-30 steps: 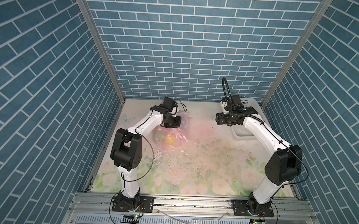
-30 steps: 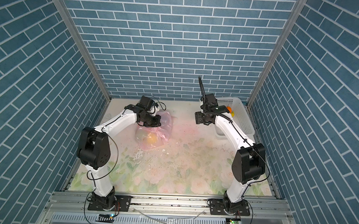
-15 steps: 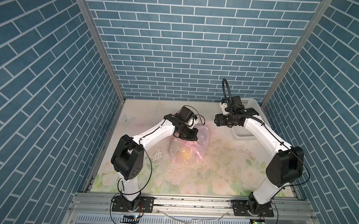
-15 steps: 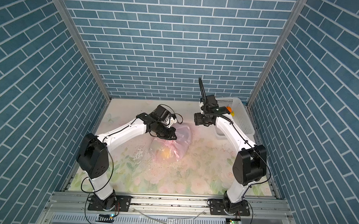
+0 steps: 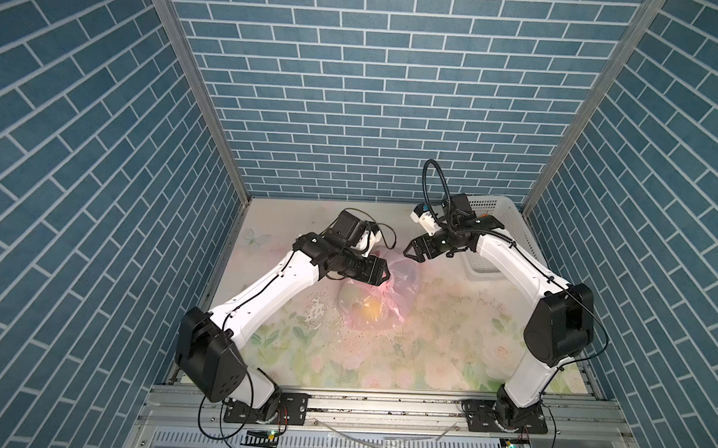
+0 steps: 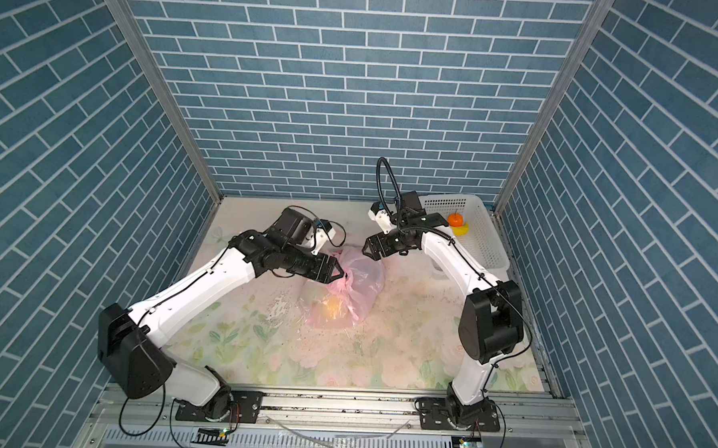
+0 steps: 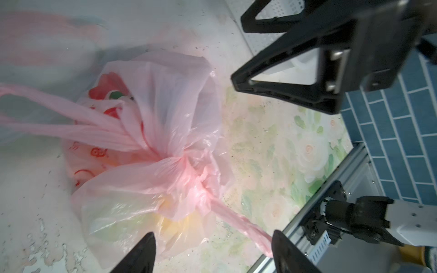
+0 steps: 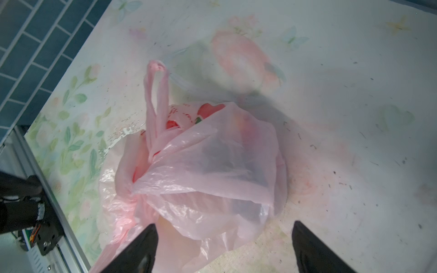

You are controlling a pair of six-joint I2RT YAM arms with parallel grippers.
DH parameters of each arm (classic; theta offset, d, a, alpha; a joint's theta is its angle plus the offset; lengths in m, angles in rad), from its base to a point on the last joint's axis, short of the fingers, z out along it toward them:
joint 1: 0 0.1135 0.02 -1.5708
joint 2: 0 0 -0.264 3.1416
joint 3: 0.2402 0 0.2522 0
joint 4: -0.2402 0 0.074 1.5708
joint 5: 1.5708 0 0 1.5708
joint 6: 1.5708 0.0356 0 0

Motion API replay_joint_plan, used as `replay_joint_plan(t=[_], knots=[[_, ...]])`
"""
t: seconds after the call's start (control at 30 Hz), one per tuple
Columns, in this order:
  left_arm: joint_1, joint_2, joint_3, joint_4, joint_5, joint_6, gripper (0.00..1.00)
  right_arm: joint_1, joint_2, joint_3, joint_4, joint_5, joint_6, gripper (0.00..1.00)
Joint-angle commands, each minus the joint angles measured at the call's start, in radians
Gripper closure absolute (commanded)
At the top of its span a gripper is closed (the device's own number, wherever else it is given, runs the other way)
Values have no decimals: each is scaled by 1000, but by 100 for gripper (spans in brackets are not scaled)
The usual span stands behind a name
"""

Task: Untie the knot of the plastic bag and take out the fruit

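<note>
The pink plastic bag point(image 5: 391, 293) point(image 6: 358, 287) lies on the floral mat near the middle, bulging with fruit; a yellow-orange one point(image 6: 333, 306) and a pale green one point(image 5: 349, 297) show through the film. The knot point(image 7: 186, 163) point(image 8: 136, 197) is a tight pink twist on top of the bag. My left gripper point(image 5: 385, 272) point(image 7: 212, 236) stands open just left of the knot, and one handle strap point(image 7: 241, 222) trails to a fingertip. My right gripper point(image 5: 409, 252) point(image 8: 224, 225) hovers open over the bag's far side, holding nothing. A free handle loop point(image 8: 156, 94) sticks up from the bag.
A white perforated basket point(image 5: 511, 223) point(image 6: 488, 226) sits at the back right behind the right arm, with an orange tangerine point(image 6: 456, 219) and a yellow piece point(image 6: 462, 230) inside. Blue brick walls close in both sides and the back. A metal rail point(image 7: 331, 189) runs along the front.
My left gripper dragged the bag from the back left toward the middle, then opened and let the strap go. The right gripper opened wider and moved closer to the bag.
</note>
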Motion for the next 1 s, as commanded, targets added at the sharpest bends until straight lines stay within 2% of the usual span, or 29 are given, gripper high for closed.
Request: replay_joint_plan(t=[0.0, 0.33, 0.57, 0.63, 0.8, 0.87, 0.97], knots=[[1, -3, -96, 38, -89, -21, 21, 29, 17, 30, -2, -46, -125, 12], [-29, 74, -122, 172, -100, -36, 19, 70, 103, 109, 4, -26, -224, 11], [-42, 145, -114, 228, -91, -38, 28, 71, 107, 109, 4, -36, -235, 11], [-42, 165, -109, 239, -96, -38, 39, 71, 105, 106, 5, -42, -236, 11], [-42, 162, -122, 247, -108, -41, 73, 75, 110, 113, 6, -80, -245, 11], [-42, 154, -129, 247, -109, -37, 82, 85, 117, 116, 9, -91, -250, 11], [-42, 136, -146, 260, -104, -30, 85, 100, 133, 123, 14, -92, -262, 12]])
